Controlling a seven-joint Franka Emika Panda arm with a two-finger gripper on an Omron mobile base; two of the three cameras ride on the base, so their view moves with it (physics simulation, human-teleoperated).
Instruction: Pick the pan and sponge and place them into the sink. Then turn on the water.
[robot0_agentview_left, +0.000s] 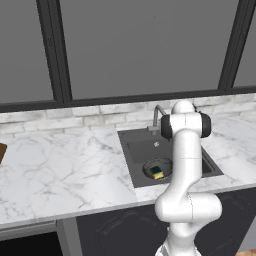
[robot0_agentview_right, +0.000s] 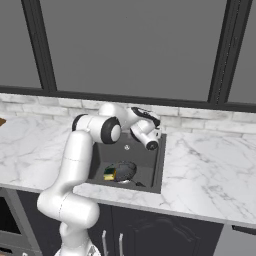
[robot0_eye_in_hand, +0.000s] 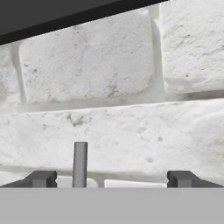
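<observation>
Down in the sink (robot0_agentview_left: 140, 150), toward its front, the pan (robot0_agentview_left: 165, 167) lay flat on the dark basin floor, and the sponge (robot0_agentview_left: 157, 173) rested inside it at the front edge, green layer up over yellow. From the right base view the same pair appeared near the front left of the basin, the sponge (robot0_agentview_right: 109, 174) against the left side of the pan (robot0_agentview_right: 124, 171). A round silver overflow hole showed on the basin's back wall behind the pan, apart from it. No stream could be seen at the faucet (robot0_agentview_left: 156, 116), which rose from the back rim of the sink, partly hidden behind the arm in the left base view.

The hand (robot0_eye_in_hand: 112, 178) was held high at the back of the sink, close to the wall, pointing at the pale brick backsplash (robot0_eye_in_hand: 131, 127). Its two dark fingertips (robot0_eye_in_hand: 41, 178) stood wide apart with nothing held between them; a thin grey upright rod (robot0_eye_in_hand: 80, 164), probably part of the faucet, stood just inside the left tip, not touched by either. In the right base view the hand (robot0_agentview_right: 151, 141) sat above the rear of the basin.

The white marble table (robot0_agentview_left: 60, 170) extended to both sides of the sink, and dark window frames (robot0_agentview_left: 55, 50) ran above the backsplash.
</observation>
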